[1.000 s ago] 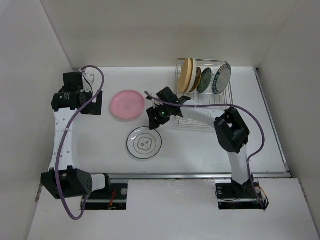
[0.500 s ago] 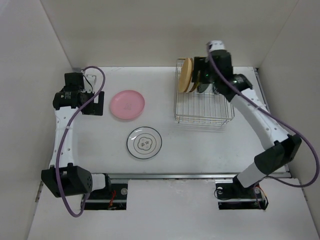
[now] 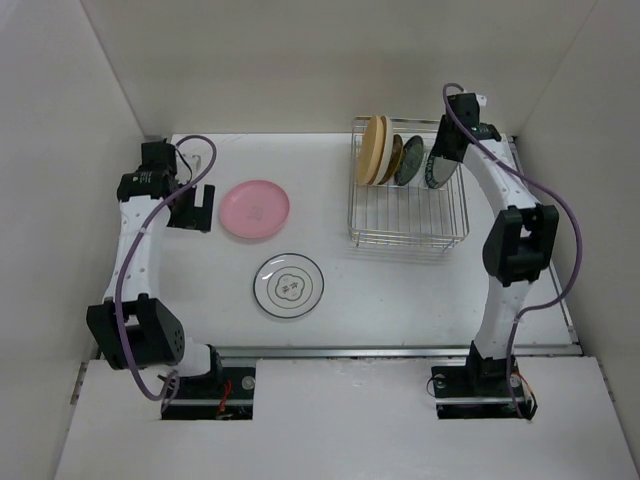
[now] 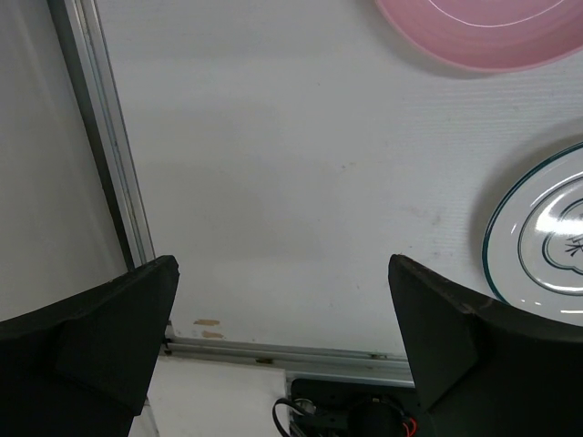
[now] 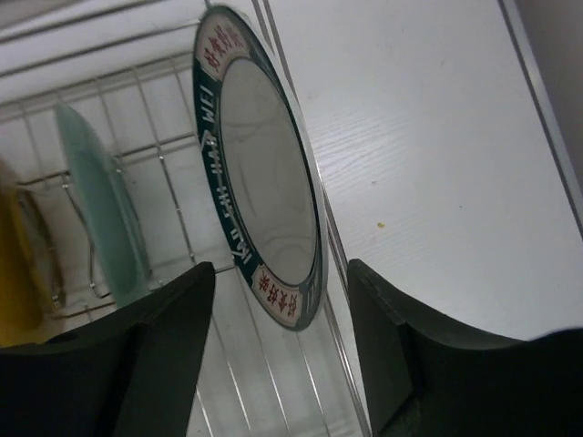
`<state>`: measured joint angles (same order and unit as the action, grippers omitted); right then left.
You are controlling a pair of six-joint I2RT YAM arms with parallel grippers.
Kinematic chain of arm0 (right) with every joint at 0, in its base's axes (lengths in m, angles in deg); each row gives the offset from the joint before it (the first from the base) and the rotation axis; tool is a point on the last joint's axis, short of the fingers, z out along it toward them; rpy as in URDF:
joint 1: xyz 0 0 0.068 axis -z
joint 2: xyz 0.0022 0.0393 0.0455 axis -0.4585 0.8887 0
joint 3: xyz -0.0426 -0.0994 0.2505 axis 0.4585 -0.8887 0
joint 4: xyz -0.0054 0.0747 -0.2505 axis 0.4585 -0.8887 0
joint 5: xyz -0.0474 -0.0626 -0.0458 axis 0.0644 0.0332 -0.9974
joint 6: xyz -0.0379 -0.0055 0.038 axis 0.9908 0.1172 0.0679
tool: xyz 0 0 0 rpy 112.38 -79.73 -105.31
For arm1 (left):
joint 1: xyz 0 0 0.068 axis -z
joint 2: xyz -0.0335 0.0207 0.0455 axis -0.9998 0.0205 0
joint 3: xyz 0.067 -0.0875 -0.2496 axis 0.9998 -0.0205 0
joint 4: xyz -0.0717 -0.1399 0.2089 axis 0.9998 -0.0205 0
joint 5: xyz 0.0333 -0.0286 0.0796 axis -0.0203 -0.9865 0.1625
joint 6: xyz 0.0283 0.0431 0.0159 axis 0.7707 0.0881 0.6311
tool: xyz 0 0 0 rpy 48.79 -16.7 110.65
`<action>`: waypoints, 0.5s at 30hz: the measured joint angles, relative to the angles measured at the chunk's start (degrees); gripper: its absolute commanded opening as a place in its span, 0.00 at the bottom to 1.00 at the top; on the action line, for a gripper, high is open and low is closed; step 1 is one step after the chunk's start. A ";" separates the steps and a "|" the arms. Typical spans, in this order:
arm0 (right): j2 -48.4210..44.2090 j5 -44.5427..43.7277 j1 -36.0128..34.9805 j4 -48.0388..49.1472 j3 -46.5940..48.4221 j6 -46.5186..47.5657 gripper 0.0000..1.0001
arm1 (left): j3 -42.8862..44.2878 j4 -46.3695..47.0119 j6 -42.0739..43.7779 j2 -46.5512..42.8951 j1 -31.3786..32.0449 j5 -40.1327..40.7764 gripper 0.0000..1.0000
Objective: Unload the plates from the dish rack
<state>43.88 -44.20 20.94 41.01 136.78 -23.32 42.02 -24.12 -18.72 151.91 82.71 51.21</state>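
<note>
Though white throughout, matte table (image 3: 400, 295) with dish rack (image 3: 410, 220), between plain walls (image 3: 300, 60).

Red characters are printed in pale panels at 11 and 5 o'clock on the teal-rimmed plate (image 5: 269, 196); none can be read.

The left arm (image 3: 135, 250) is extended forward, with the left end effector (image 4: 282, 337) held wide open. The right arm (image 3: 510, 230) is reached far back, with the right end effector (image 5: 281, 300) held parted, nothing gripped.
</note>
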 measured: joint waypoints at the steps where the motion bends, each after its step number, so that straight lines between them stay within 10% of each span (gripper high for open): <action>1: 1.42 0.00 0.26 -0.22 0.09 0.02 0.62 | 0.20 0.02 0.00 0.52 0.00 0.00 1.00; 15: 3.82 -3.67 0.83 0.46 0.37 0.94 0.00 | 0.72 0.17 0.02 2.47 0.00 -0.02 1.00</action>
<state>47.71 -47.87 21.77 41.47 137.15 -22.38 42.74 -23.95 -18.70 154.38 82.71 51.19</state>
